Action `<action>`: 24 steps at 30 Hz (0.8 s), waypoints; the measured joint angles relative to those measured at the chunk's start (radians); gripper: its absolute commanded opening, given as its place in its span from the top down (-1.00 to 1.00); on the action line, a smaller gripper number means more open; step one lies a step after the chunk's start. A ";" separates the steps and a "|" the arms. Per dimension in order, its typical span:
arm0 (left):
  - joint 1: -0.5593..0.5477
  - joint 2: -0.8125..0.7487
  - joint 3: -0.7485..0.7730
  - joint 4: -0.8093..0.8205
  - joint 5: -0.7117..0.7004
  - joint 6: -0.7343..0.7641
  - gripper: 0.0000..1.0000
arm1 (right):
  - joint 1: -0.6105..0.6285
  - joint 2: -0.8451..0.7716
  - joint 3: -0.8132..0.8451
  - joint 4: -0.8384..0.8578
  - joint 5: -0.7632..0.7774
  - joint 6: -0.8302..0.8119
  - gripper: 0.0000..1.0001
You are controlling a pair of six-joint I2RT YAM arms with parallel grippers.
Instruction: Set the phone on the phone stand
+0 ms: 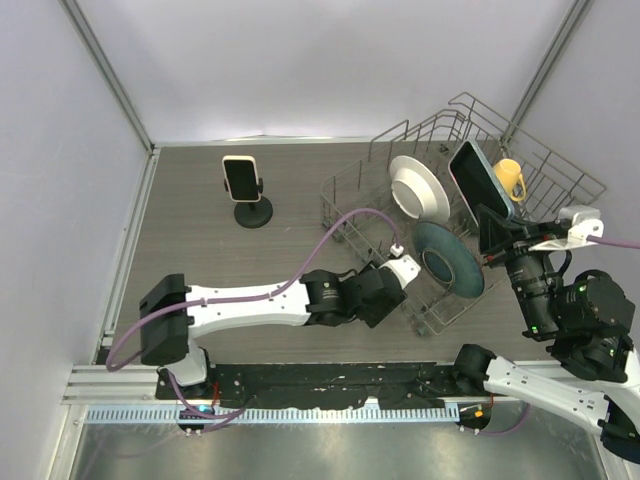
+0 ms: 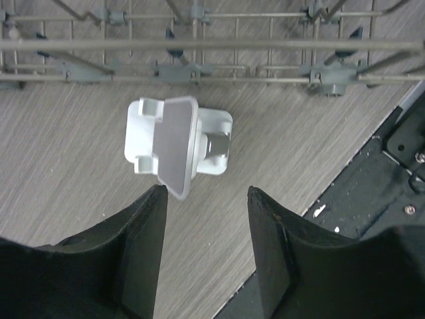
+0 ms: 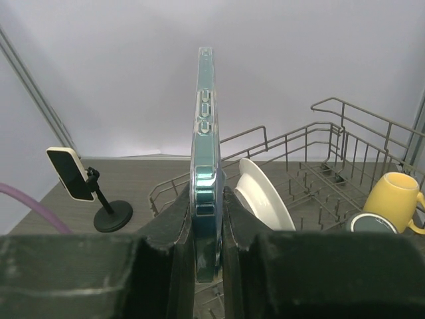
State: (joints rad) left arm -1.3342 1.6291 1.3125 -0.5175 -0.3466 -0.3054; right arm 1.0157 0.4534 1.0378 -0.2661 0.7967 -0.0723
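Note:
The phone [image 3: 204, 126], in a teal case, stands upright on edge with my right gripper [image 3: 207, 193] shut on its lower end. In the top view that phone [image 1: 478, 180] is held over the dish rack by the right gripper [image 1: 492, 232]. A white phone stand [image 2: 176, 143] with a grey plate lies on the table just past the fingertips of my left gripper [image 2: 206, 191]. The jaws are apart with only bare table between them. The left gripper [image 1: 385, 292] hangs beside the rack's near left corner and covers the white stand in the top view.
A wire dish rack [image 1: 345, 195] holds a white plate [image 1: 418, 187], a dark teal plate [image 1: 450, 258] and a yellow mug [image 1: 510, 180]. At the back left a black stand [image 1: 252, 212] carries another phone [image 1: 240, 177]. The black base rail [image 2: 392, 179] runs close to the left gripper.

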 measured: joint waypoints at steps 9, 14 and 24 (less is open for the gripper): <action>-0.012 0.130 0.122 -0.040 -0.105 0.013 0.18 | 0.000 -0.030 0.000 -0.055 -0.034 0.023 1.00; -0.022 0.185 0.177 -0.079 -0.149 0.026 0.21 | 0.000 -0.051 0.000 -0.080 -0.040 0.023 1.00; -0.036 0.229 0.214 -0.153 -0.234 0.028 0.55 | 0.000 -0.083 0.000 -0.124 -0.040 0.023 1.00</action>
State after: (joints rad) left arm -1.3705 1.8580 1.5261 -0.6704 -0.5804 -0.2775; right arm 1.0161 0.3706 1.0382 -0.3901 0.7563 -0.0490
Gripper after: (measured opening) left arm 0.296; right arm 0.203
